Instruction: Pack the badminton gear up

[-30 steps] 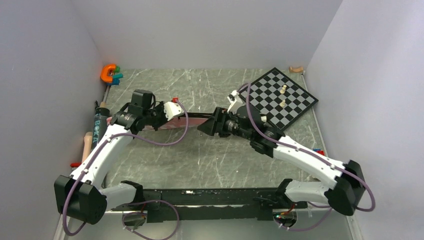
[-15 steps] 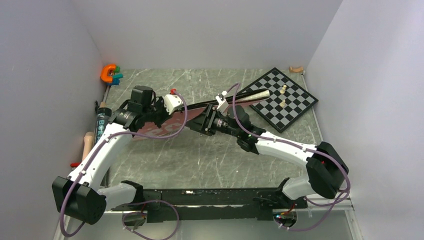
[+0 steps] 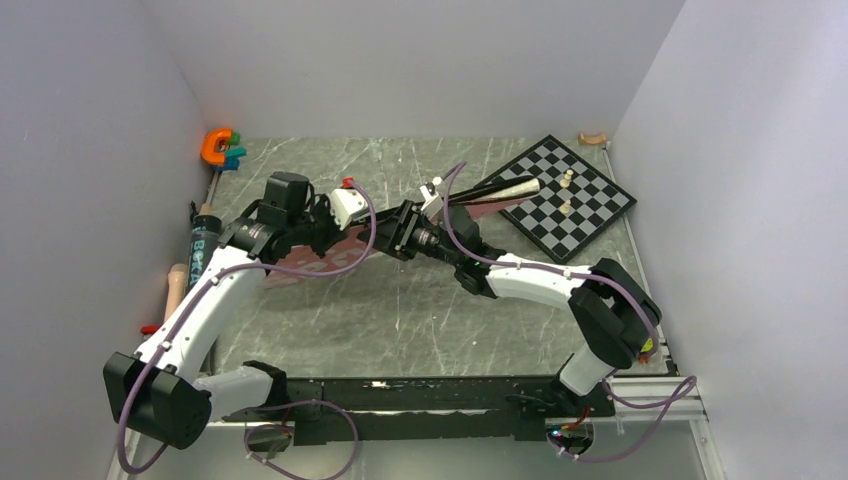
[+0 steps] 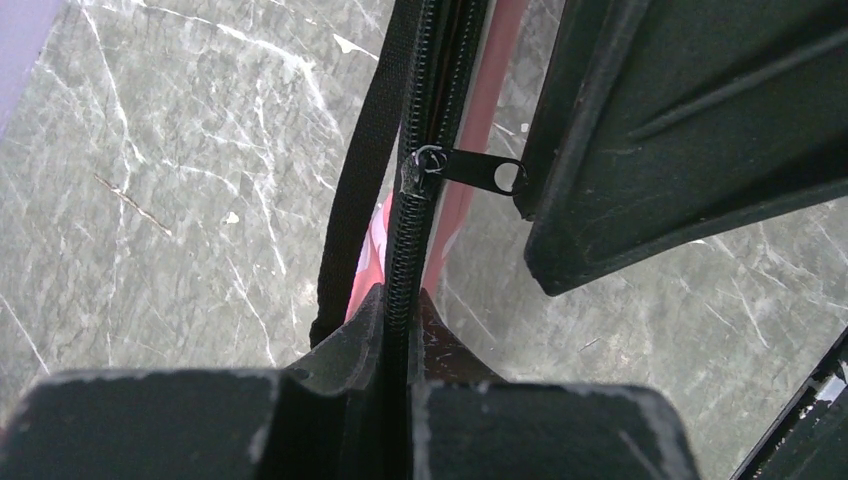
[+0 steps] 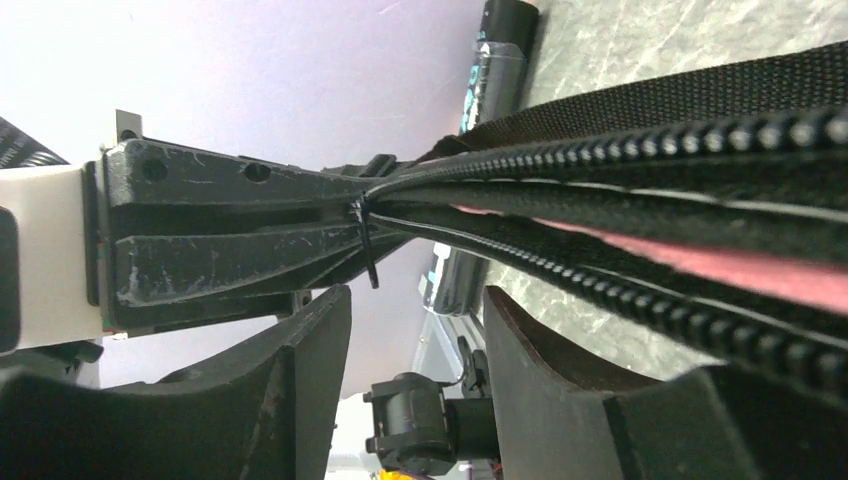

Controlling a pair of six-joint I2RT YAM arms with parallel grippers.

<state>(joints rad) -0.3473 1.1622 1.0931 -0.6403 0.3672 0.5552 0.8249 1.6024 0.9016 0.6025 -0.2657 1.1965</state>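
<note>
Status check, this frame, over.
Left gripper shut on pink bag at its zipper. Right gripper open at zipper pull. Zipper unclosed beyond; black strap alongside.

The top camera hangs high behind the arm bases, looking down and forward over the whole grey marble-patterned table (image 3: 400, 320). Each wrist camera sits right up against the pink fabric racket bag (image 3: 305, 268) — the left looks down along its black zipper (image 4: 405, 260) onto the tabletop, the right sideways along that same zipper toward the pale lilac left wall (image 5: 250, 70). All three share the bag.
</note>
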